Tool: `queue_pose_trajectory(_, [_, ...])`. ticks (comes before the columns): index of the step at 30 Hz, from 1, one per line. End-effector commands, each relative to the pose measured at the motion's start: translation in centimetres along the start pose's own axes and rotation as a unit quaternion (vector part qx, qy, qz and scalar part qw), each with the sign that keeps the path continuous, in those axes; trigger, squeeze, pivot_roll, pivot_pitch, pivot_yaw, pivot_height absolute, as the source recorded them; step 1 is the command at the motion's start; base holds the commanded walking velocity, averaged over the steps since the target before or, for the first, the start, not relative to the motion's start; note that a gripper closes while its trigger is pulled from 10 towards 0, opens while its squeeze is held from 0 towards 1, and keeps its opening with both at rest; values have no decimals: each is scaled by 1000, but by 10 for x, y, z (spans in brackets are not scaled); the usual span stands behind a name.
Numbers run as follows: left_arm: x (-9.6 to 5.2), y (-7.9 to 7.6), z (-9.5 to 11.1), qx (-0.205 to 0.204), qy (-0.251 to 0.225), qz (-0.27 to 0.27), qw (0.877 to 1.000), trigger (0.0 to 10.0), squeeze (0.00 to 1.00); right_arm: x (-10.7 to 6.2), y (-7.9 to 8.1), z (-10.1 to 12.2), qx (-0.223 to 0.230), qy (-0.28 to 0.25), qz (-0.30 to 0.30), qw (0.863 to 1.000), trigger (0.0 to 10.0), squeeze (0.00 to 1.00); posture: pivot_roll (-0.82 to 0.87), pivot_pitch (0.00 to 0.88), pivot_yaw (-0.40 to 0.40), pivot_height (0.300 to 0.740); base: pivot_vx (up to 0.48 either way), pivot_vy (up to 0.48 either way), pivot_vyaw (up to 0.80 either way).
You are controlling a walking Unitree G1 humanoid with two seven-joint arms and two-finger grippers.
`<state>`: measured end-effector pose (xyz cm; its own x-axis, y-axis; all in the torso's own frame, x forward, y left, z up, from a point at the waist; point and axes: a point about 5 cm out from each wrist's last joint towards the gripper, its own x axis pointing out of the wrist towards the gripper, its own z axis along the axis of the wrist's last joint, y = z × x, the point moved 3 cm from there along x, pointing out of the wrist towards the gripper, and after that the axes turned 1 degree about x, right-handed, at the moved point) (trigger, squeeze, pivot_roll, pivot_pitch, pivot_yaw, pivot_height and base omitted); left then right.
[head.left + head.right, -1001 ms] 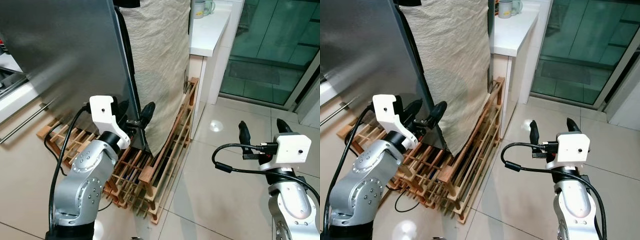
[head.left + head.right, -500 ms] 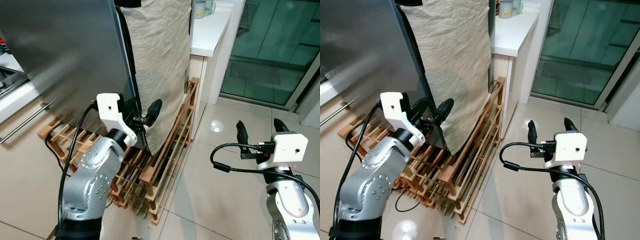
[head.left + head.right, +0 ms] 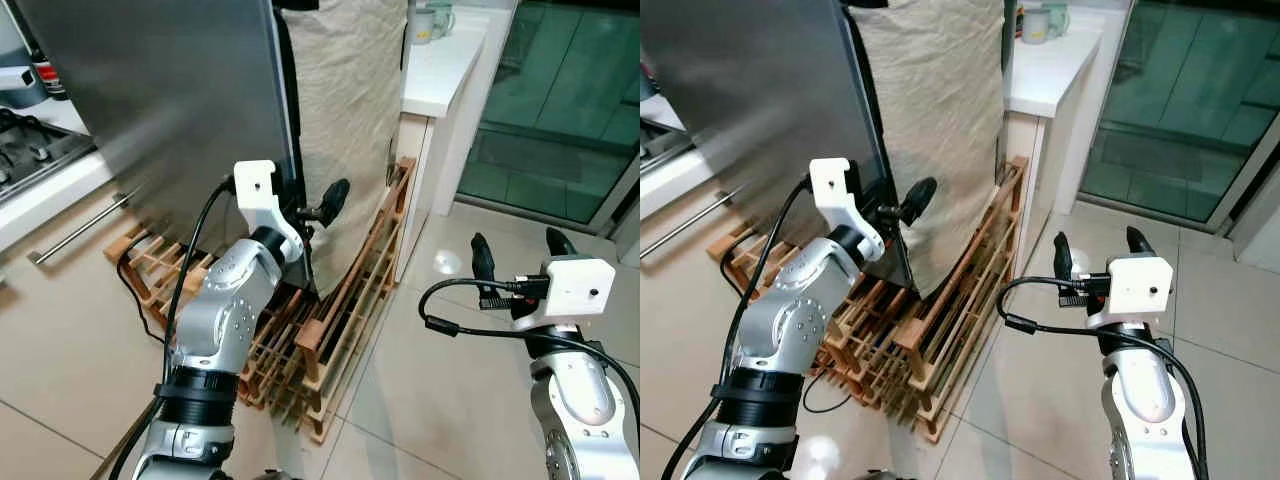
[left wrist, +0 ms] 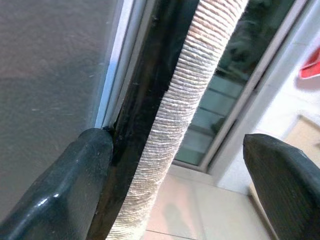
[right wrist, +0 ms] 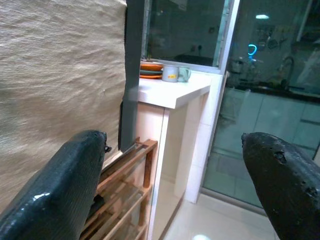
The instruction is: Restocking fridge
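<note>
The fridge has a tall stainless steel side wall with a black seal (image 4: 142,100) along its edge. A beige woven cloth (image 3: 350,110) hangs down right beside that edge. My left gripper (image 3: 312,210) is open at the door's edge, low down. One of its fingers (image 4: 75,185) rests against the steel side wall and seal; the other stands free past the cloth. My right gripper (image 3: 515,250) is open with nothing between its fingers, held over the tiled floor to the right of the fridge.
A slatted wooden rack (image 3: 340,320) lies on the floor under the fridge, with a black cable (image 3: 130,270) beside it. A white counter (image 3: 445,70) with mugs (image 5: 175,74) stands behind, glass doors (image 3: 560,110) at the right, a hob (image 3: 30,135) at the left.
The camera has turned a little left and shifted the scene rightward. My left arm has moved only slightly, keeping its gripper at the door's edge. The right gripper has stayed put.
</note>
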<state>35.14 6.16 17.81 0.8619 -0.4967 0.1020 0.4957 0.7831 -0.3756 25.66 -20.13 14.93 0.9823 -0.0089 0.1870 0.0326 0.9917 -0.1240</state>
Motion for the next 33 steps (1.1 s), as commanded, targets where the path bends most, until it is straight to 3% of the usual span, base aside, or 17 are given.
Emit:
queue_pose_trajectory(1, [14,-51,5,-26,-5,-138,990,10000,0,-2,0,1,9,3,-1,1000,10000,0,-244,0,95,740,0,0,0])
queue_pose_trajectory(4, [15,-95,6,-66,1,-276,959,10000,0,-5,1,-5,17,18,6,1000,10000,0,-256,0,99,740,0,0,0])
queue_pose_trajectory(5, [13,-117,9,-76,3,-345,936,10000,0,-6,2,-5,18,20,9,1000,10000,0,-269,0,102,740,0,0,0])
queue_pose_trajectory(13, [13,-117,9,-76,3,-345,936,10000,0,-6,2,-5,18,20,9,1000,10000,0,-269,0,102,740,0,0,0])
queue_pose_trajectory(15, [4,-175,17,-102,-2,-476,873,10000,0,-6,6,-5,17,20,16,1000,10000,0,-294,0,114,740,0,0,0])
queue_pose_trajectory(16, [0,-190,19,-100,-7,-499,861,10000,0,-6,7,-4,16,19,18,1000,10000,0,-293,0,114,740,0,0,0])
queue_pose_trajectory(17, [0,-193,21,-97,-12,-497,862,10000,0,-6,7,-3,15,18,19,1000,10000,0,-289,0,113,740,0,0,0])
queue_pose_trajectory(19, [4,-170,23,-63,-30,-443,894,10000,0,-4,7,-1,13,15,16,1000,10000,0,-276,0,110,740,0,0,0])
queue_pose_trajectory(22, [6,-112,23,-15,-37,-321,946,10000,0,3,-2,1,15,13,-9,1000,10000,0,-249,0,107,740,0,0,0])
queue_pose_trajectory(24, [5,-78,23,-11,-40,-246,968,10000,0,7,-7,1,28,15,-21,999,10000,0,-234,0,104,740,0,0,0])
queue_pose_trajectory(25, [2,-48,26,-21,-47,-171,984,10000,0,10,-9,1,32,13,-25,999,10000,0,-219,0,100,740,0,0,0])
queue_pose_trajectory(26, [-1,-28,28,-28,-51,-122,991,10000,0,12,-11,2,34,12,-27,999,10000,0,-210,0,98,740,0,0,0])
queue_pose_trajectory(27, [-1,-28,28,-28,-51,-122,991,10000,0,12,-11,2,34,12,-27,999,10000,0,-210,0,98,740,0,0,0])
queue_pose_trajectory(30, [-45,38,37,-26,-89,58,994,10000,0,22,-11,3,43,7,-24,999,10000,0,-156,0,78,740,0,0,606])
queue_pose_trajectory(31, [-45,38,37,-26,-89,58,994,10000,0,22,-11,3,43,7,-24,999,10000,0,-156,0,78,740,0,0,644])
queue_pose_trajectory(32, [-73,53,36,-15,-102,107,989,10000,0,26,-7,4,46,6,-13,999,10000,0,-131,0,63,740,0,0,638])
queue_pose_trajectory(33, [-73,53,36,-15,-102,107,989,10000,0,26,-7,4,46,6,-13,999,10000,0,-131,0,63,740,0,0,638])
